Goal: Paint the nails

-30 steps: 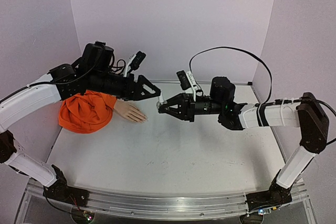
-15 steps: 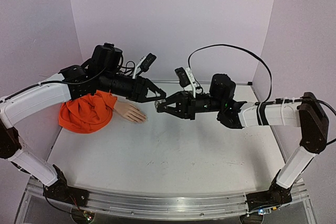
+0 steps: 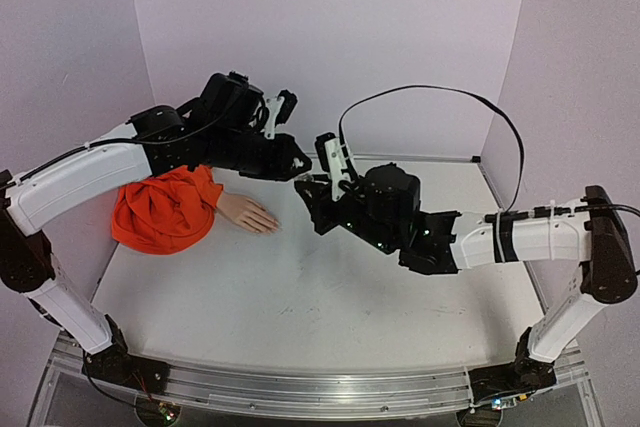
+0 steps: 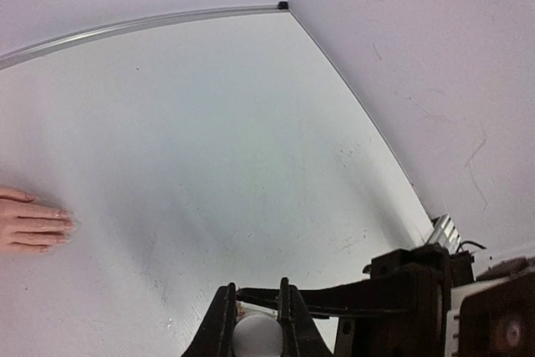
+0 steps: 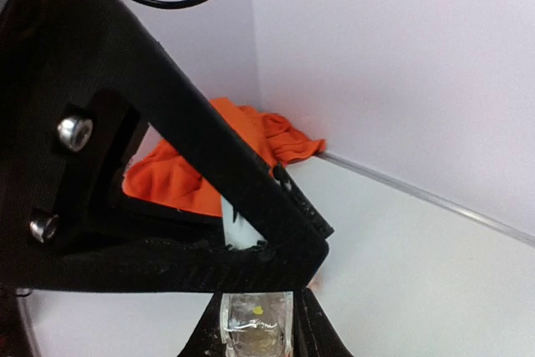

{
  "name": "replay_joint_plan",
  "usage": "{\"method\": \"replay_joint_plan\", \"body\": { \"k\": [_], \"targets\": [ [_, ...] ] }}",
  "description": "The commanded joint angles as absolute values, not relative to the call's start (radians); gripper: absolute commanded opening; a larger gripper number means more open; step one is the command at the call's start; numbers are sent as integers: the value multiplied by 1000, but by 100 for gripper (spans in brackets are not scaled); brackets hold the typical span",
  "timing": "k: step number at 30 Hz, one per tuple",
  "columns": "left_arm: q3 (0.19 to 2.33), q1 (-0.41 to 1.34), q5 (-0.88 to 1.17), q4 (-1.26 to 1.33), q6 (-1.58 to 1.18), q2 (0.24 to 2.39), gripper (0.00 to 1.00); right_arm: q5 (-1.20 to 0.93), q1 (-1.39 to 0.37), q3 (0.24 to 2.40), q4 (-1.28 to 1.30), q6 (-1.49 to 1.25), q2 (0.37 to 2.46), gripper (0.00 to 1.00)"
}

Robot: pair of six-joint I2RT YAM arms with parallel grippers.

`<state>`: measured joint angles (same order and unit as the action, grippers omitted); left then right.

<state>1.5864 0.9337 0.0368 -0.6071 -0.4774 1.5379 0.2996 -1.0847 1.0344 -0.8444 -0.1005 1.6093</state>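
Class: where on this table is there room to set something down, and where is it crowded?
Free: the broad front of the table, from the hand to the near edge, and the back right corner. Crowded: back left, where the orange sleeve and hand lie, and mid-back, where the left gripper holds the cap and the right gripper the bottle.

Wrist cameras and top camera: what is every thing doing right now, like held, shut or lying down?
small clear bottle: held up in the air.
white cap: gripped; on or off, cannot tell.
left end effector: shut on the white cap.
right end effector: shut on the small clear bottle.
mannequin hand: lying flat, untouched.
nails: too small to judge.
orange sleeve: bunched up.
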Motion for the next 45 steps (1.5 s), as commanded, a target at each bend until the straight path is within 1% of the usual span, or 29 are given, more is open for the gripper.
{"method": "replay_joint_plan", "body": {
  "k": [1, 3, 4, 6, 7, 8, 9, 10, 11, 13, 15, 17, 21, 23, 26, 29, 33, 41, 45],
  "targets": [
    [1677, 940, -47, -749, -570, 1562, 0, 670, -1039, 1112, -909, 64, 1637, 0],
    [1681, 938, -24, -749, -557, 1556, 1, 423, -1033, 1099, -930, 140, 1626, 0],
    [1683, 937, -8, -749, -548, 1550, 11, 321, -1026, 1087, -936, 161, 1616, 0],
    [1676, 931, 62, -736, -513, 1523, 44, 83, -993, 1070, -928, 154, 1593, 0],
    [1668, 928, 93, -721, -489, 1505, 57, -77, -960, 1064, -912, 135, 1582, 0],
    [1653, 925, 119, -698, -467, 1480, 66, -237, -925, 1060, -895, 102, 1569, 0],
    [1629, 921, 142, -672, -446, 1453, 78, -372, -885, 1052, -892, 69, 1556, 0],
    [1599, 916, 160, -639, -432, 1419, 85, -511, -852, 1042, -895, 35, 1546, 0],
    [1564, 908, 189, -599, -421, 1387, 88, -634, -812, 1038, -902, -7, 1540, 0],
    [1505, 890, 262, -526, -412, 1336, 91, -838, -782, 1045, -918, -87, 1539, 0],
    [1468, 885, 324, -460, -408, 1310, 91, -991, -772, 1062, -973, -178, 1555, 0],
    [1459, 885, 379, -417, -406, 1308, 89, -1084, -771, 1062, -1065, -281, 1571, 0],
    [1464, 885, 455, -375, -405, 1335, 80, -1141, -772, 1056, -1224, -434, 1588, 0],
    [1472, 885, 512, -361, -404, 1355, 74, -1131, -771, 1061, -1247, -459, 1592, 0],
    [1490, 887, 578, -353, -399, 1376, 68, -1117, -771, 1070, -1260, -469, 1598, 0],
    [1495, 887, 601, -345, -389, 1378, 60, -1113, -772, 1078, -1267, -477, 1616, 0],
    [1502, 893, 622, -337, -373, 1384, 53, -1092, -772, 1085, -1271, -491, 1637, 0],
    [1518, 914, 577, -376, -343, 1417, 30, -984, -770, 1069, -1270, -482, 1627, 0],
    [1550, 922, 477, -444, -321, 1435, 13, -913, -769, 1064, -1256, -459, 1620, 0]
  ]
}}
